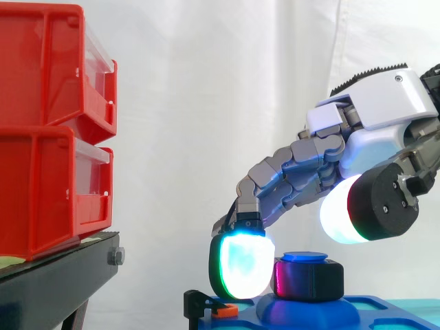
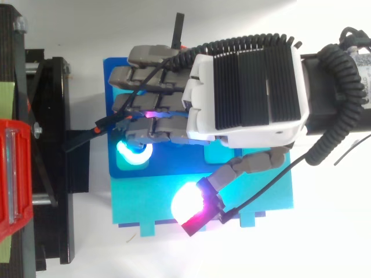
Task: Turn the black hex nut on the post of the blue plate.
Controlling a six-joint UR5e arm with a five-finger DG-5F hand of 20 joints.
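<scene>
Hand (image 1: 385,103) fingers (image 1: 289,172) curl round 1 black hex nut (image 1: 313,280), thumb apart; nut axis vertical on 1 blue plate (image 1: 371,313); 2 red bins (image 1: 48,69).

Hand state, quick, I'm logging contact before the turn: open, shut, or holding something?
Hand: shut on the black hex nut; fingers curl over it, a pad against its side, thumb clear.
</scene>
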